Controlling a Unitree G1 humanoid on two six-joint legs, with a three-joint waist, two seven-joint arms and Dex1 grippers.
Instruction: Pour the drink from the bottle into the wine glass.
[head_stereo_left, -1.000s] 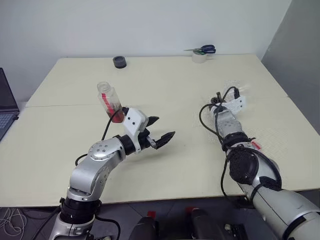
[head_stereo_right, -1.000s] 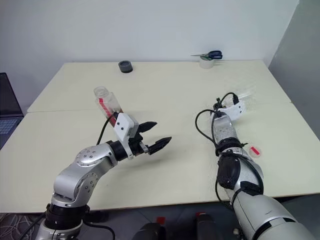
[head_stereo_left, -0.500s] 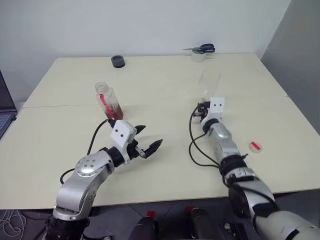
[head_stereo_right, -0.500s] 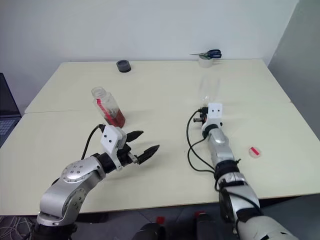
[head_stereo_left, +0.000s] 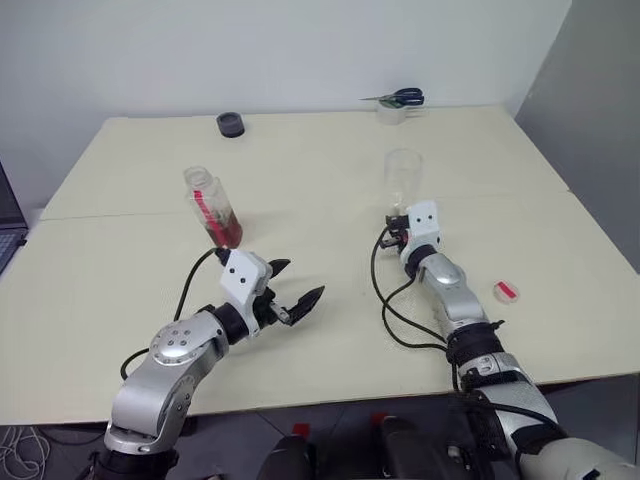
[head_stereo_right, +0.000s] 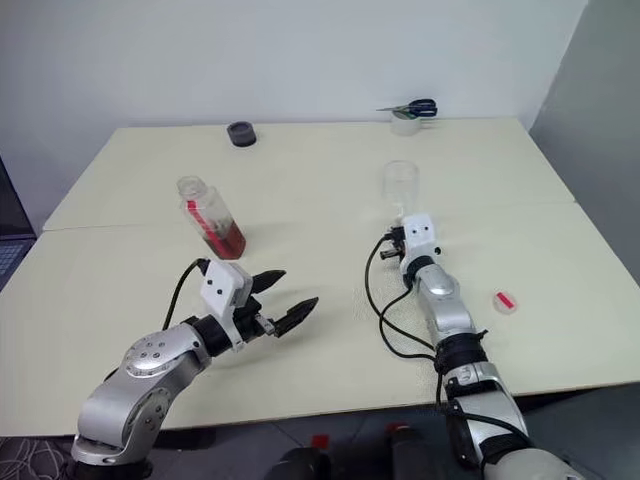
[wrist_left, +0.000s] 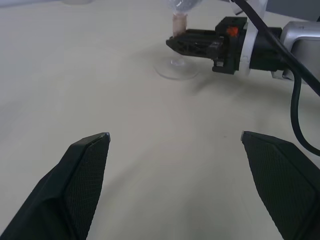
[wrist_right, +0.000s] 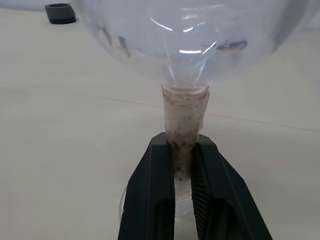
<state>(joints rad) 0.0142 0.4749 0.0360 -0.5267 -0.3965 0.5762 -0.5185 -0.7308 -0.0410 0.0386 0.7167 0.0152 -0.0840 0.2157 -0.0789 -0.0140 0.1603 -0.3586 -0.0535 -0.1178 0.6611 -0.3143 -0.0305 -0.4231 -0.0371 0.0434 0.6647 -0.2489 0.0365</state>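
While the bottle (head_stereo_left: 212, 206) stands uncapped at table (head_stereo_left: 320, 330) left, holding reddish drink (head_stereo_left: 228, 232), the left gripper (head_stereo_left: 291, 297) hangs spread and empty before it. Right of centre, the right gripper (wrist_right: 183, 165) is clenched on the upright glass (head_stereo_left: 402, 180) stem. Beyond: black ring (head_stereo_left: 231, 123), tape (head_stereo_left: 391, 113), scissors (head_stereo_left: 400, 97). Far right: red cap (head_stereo_left: 507, 291).
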